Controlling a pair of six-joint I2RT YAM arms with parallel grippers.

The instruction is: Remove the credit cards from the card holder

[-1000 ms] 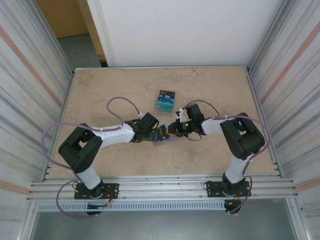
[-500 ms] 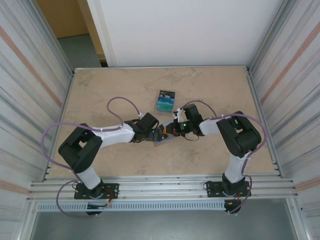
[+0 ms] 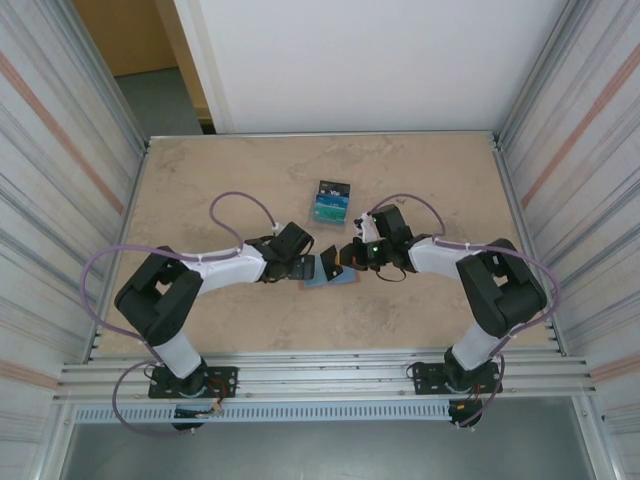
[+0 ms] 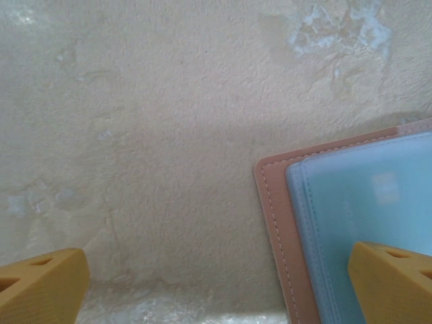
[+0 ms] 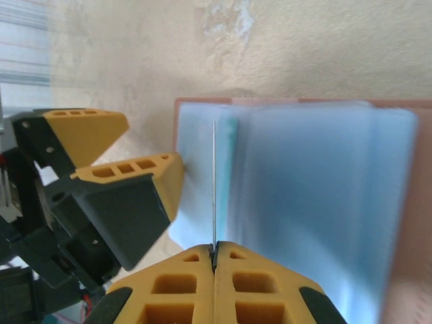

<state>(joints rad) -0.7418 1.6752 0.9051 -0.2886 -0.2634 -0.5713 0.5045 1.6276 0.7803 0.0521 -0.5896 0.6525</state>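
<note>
Top view, left gripper (image 3: 307, 268) spread wide at the card holder (image 3: 340, 279) edge, right gripper (image 3: 347, 258) pinched shut on a black card (image 3: 328, 265) above it, loose cards (image 3: 330, 201) well beyond, left wrist, card holder under one fingertip (image 4: 395, 280), right wrist, black card edge-on between closed tips.

Right gripper (image 5: 214, 251): jaws pinched on a thin card (image 5: 213, 182), seen edge-on and upright. Holder (image 5: 317, 202): spread flat on the table (image 5: 304, 47), blue-grey pockets up, salmon rim. Left gripper (image 5: 138, 150): fingers apart, at the holder's left edge.
</note>
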